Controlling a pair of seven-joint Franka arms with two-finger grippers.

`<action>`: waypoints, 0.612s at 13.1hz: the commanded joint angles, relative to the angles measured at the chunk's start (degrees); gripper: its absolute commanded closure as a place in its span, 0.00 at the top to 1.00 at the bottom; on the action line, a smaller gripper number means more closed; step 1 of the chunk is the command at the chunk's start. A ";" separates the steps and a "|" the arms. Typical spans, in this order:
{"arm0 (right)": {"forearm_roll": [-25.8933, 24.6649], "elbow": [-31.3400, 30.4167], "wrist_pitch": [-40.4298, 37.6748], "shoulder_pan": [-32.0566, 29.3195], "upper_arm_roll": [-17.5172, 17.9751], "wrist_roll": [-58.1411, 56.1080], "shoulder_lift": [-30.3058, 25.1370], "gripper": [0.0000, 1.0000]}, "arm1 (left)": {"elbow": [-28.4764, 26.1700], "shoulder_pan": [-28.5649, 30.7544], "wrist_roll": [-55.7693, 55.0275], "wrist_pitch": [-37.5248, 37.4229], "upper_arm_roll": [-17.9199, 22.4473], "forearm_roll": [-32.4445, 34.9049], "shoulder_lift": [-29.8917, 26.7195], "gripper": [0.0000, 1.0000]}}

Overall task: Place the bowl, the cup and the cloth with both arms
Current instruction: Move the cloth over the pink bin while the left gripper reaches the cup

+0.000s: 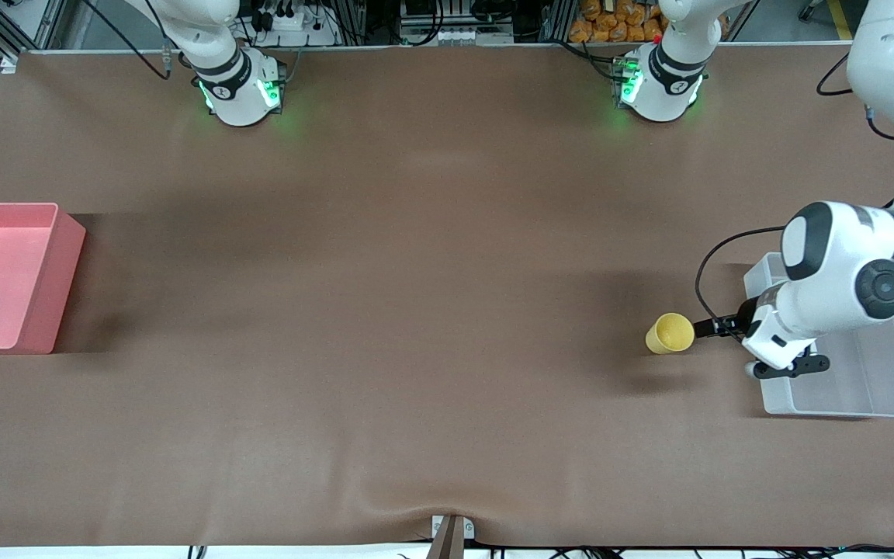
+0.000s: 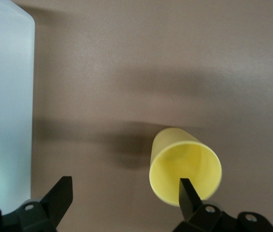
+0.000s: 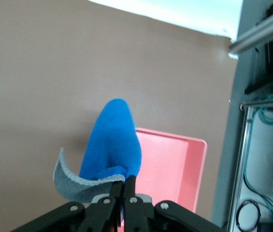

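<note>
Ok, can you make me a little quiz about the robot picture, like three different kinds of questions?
1. True or false: the right gripper is shut on the blue cloth.
2. What colour is the bin at the right arm's end of the table? A) pink B) green C) black
3. Fill the gap: the left gripper is open, with one finger above the rim of the yellow ____.

Key:
1. True. The fingers pinch the cloth, which hangs over the pink bin.
2. A.
3. Cup. It is upright beside the clear bin.
</note>
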 commanded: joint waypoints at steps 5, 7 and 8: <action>-0.57 -3.06 -3.20 -11.19 1.15 -4.22 4.21 0.00 | -2.42 -1.45 -9.33 1.65 -0.10 8.35 2.81 0.91; -0.30 -3.15 -5.32 -12.94 1.24 -3.60 8.78 0.00 | -2.43 -1.63 -9.33 1.65 -0.10 8.35 3.15 0.46; 0.05 -3.15 -5.24 -13.65 1.24 -3.86 10.37 0.00 | -2.43 -1.63 -9.24 1.65 -0.10 8.35 3.16 0.11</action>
